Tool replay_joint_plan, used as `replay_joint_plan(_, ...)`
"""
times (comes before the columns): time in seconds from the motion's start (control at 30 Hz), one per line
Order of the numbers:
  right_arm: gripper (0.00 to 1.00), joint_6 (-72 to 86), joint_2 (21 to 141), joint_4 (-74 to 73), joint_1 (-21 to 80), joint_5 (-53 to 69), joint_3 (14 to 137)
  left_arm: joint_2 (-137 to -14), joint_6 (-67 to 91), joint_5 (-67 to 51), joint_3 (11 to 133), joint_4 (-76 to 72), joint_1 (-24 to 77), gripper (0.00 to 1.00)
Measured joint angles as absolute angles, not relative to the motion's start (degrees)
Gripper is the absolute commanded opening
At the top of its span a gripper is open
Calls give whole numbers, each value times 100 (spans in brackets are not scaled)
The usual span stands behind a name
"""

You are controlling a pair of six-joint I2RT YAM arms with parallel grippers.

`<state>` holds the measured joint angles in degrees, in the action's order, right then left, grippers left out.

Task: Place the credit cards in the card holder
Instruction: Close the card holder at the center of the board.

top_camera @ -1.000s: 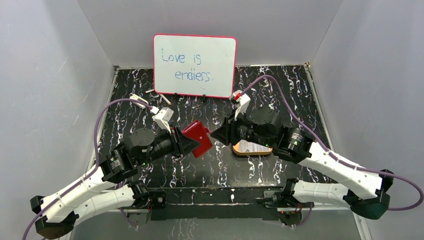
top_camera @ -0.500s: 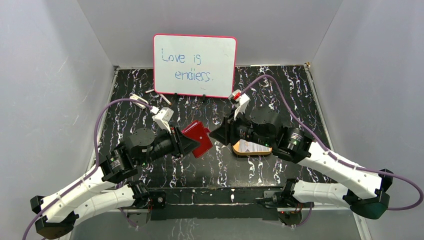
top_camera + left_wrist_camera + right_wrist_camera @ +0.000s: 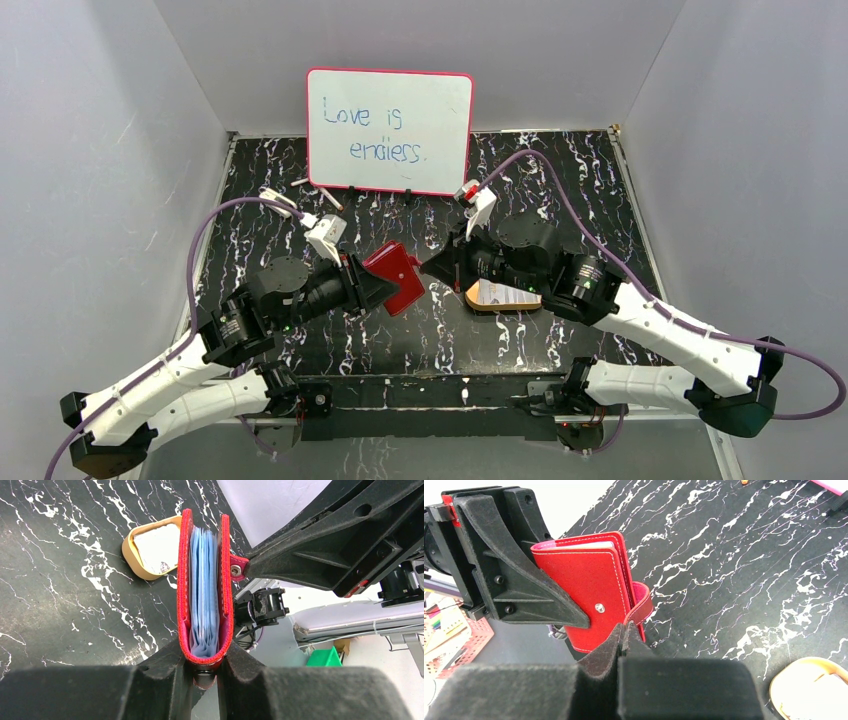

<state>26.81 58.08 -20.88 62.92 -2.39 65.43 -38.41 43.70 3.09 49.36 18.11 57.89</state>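
The dark-red card holder (image 3: 395, 275) hangs above the table between both arms, its spine clamped by my left gripper (image 3: 375, 285). The left wrist view looks into the holder (image 3: 205, 580) past that gripper (image 3: 205, 655): pale blue layers fill it, and I cannot tell cards from lining. My right gripper (image 3: 624, 627) is shut, its tips pinching the end of the red snap tab (image 3: 641, 602), which loops off the holder's (image 3: 589, 595) front edge. Whitish credit cards (image 3: 495, 293) lie in the orange-rimmed tray (image 3: 480, 305), partly under the right arm.
A pink-framed whiteboard (image 3: 390, 130) stands at the back centre. Small white bits (image 3: 275, 195) lie at the back left. Grey walls close in the black marbled table (image 3: 600, 180) on three sides. The tray (image 3: 131, 555) sits just right of the held holder.
The right gripper's jaws have closed at the snap tab; they stood apart before. Its wrist shifted slightly. The left arm and the card holder have kept still.
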Motion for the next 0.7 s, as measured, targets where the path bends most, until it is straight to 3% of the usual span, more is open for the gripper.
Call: replay_joint_plan(0.7, 0, 2561, 5966, -1776, 6287, 226, 6547, -4322, 4348, 412, 5341, 2169, 5789, 0)
